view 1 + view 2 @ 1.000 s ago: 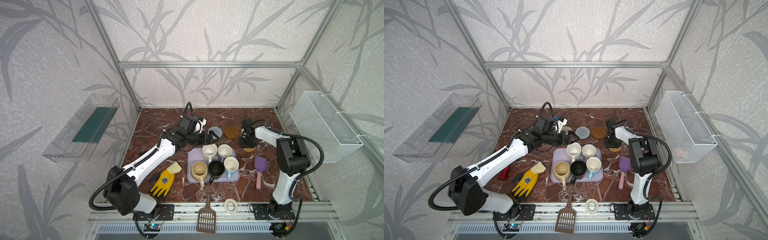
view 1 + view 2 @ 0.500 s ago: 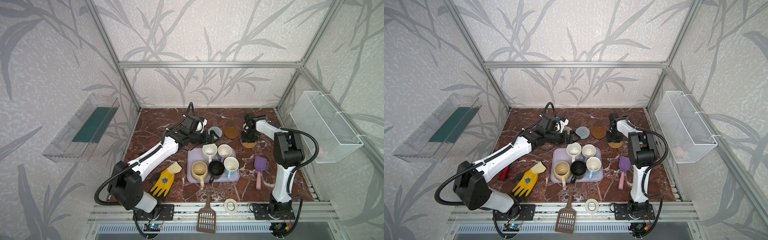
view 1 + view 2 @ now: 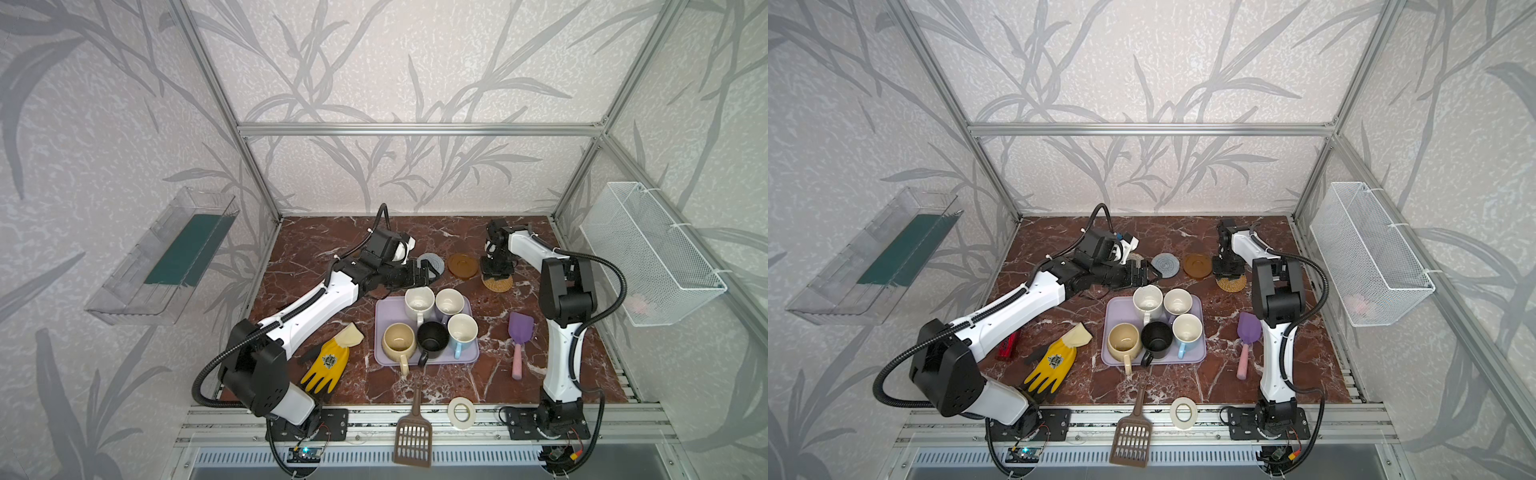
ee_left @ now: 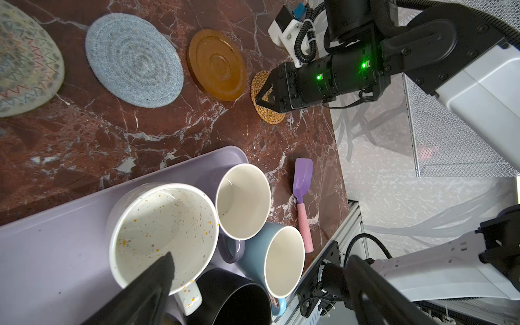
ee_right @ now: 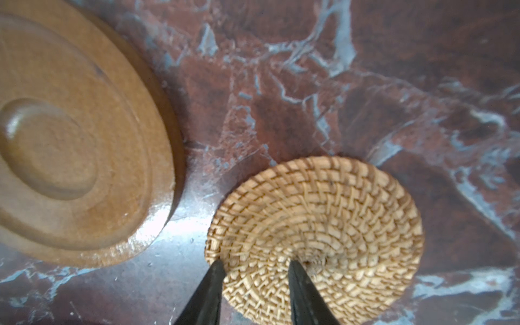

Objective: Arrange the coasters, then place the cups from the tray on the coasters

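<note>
Five cups [image 3: 432,338] stood crowded on the lavender tray [image 3: 380,332] near the middle. Just past its far left corner, the left gripper [image 3: 1144,274] hovered, jaws wide apart and empty. Farther back, right of the grey-blue coaster [image 3: 1165,264] and amber coaster [image 3: 462,264], the right gripper [image 5: 254,266] rested its slightly parted tips on the rattan coaster [image 5: 323,225].

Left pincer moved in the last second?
Yes. In a top view the left pincer has shifted rightward, closer to the grey-blue coaster, which stayed put.
</note>
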You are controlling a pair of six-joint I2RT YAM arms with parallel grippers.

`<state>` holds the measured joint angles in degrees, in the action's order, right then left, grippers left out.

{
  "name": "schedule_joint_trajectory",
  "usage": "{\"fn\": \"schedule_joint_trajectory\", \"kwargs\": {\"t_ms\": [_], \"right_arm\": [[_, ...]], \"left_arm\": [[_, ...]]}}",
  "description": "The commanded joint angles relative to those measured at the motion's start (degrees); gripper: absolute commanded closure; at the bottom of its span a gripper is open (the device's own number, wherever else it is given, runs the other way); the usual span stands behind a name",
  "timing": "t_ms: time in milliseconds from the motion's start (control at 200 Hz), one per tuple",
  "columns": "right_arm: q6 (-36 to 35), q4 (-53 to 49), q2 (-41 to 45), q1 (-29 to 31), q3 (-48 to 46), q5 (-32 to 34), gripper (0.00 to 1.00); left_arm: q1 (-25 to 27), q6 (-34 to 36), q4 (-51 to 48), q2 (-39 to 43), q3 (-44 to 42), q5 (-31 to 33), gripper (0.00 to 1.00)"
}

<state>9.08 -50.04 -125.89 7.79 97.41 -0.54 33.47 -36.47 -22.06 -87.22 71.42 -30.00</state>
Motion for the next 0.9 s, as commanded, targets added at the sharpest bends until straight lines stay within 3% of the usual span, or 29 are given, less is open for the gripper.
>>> {"fn": "schedule_joint_trajectory", "kwargs": {"t_ms": [0,430,895], "right_arm": [[-0.8,2.4,-5.1,-0.4,0.7,0.7,0.62],[-1.5,1.7,-4.1,-0.6,4.2,0.4,0.64],[0.2,7.9,8.7,-1.1,-7.8,-2.0,0.62]], "left_arm": [[-0.2,1.0,1.0,-0.6,1.4,0.4,0.03],[-0.5,0.6,1.6,-0.9,0.9,0.2,0.03],[-0.5,-0.6,2.7,1.0,0.0,0.7,0.03]]}}
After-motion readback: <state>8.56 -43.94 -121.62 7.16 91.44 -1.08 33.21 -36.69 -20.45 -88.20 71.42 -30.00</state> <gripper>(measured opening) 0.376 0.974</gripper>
